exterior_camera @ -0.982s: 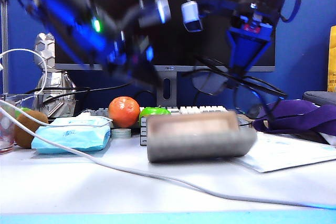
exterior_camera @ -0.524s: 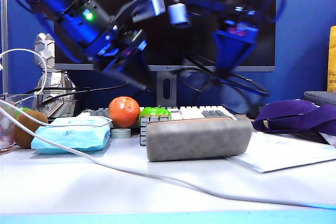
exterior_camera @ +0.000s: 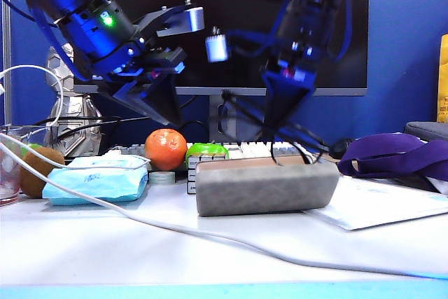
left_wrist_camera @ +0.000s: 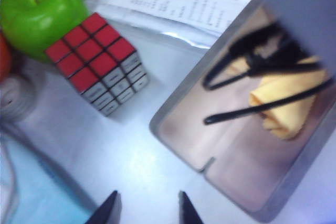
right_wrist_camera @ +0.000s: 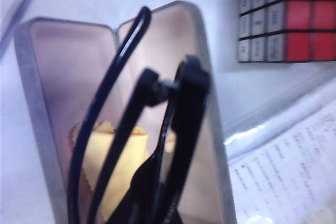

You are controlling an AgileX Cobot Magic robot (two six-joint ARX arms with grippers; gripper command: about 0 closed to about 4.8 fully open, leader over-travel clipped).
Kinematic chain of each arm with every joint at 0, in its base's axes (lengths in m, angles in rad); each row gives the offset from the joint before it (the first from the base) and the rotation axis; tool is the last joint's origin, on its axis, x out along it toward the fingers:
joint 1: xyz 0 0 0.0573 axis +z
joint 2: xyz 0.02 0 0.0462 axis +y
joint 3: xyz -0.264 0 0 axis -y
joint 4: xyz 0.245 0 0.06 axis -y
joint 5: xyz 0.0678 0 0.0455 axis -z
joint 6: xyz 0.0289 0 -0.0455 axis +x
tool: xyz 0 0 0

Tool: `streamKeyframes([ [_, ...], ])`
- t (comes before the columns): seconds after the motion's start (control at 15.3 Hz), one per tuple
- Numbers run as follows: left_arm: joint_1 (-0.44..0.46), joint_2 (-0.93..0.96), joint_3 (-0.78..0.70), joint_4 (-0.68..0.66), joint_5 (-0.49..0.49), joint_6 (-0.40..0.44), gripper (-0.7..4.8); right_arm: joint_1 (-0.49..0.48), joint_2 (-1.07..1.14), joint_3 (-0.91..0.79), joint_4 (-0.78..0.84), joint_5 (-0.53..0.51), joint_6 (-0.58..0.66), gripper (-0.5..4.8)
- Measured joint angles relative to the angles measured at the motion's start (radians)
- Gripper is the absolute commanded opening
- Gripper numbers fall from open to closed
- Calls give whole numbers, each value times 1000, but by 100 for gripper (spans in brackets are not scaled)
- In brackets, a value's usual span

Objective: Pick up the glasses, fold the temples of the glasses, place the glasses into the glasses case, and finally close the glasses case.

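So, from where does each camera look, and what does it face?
Exterior: low at the table edge, facing both arms, the left gripper and the glasses case.
Left wrist: above the open case; its open fingertips show.
Right wrist: above the case, right gripper holding the glasses.
Both wrist views share the puzzle cube.

Left arm: black cylindrical links with a glossy blue sheen, small green indicator lights on the housing. A silver-grey boxy wrist camera module sits on a black bracket. Left end effector [exterior_camera: 159, 106]: two dark, tapering, wedge-shaped fingers, their black pointed tips [left_wrist_camera: 109, 208] visible in the left wrist view.

Right arm: black rounded links, blue-tinted, with a small silver-white boxy camera module on a side bracket and thin black cables alongside. Right end effector [exterior_camera: 271, 138]: a dark blue-black tapering finger pair, narrow at the tip.
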Motion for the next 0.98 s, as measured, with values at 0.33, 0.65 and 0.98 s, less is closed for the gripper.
streamKeyframes([
  [0.33, 0, -5, 0, -14, -47, -33, 151, 0, 44, 0, 23, 0, -8, -5],
  [0.65, 0, -5, 0, -24, -56, -47, 151, 34, 93, -1, 23, 6, -18, -5],
  [0.98, 0, -5, 0, -33, -58, -47, 152, 54, 101, -1, -8, 114, -30, -5],
])
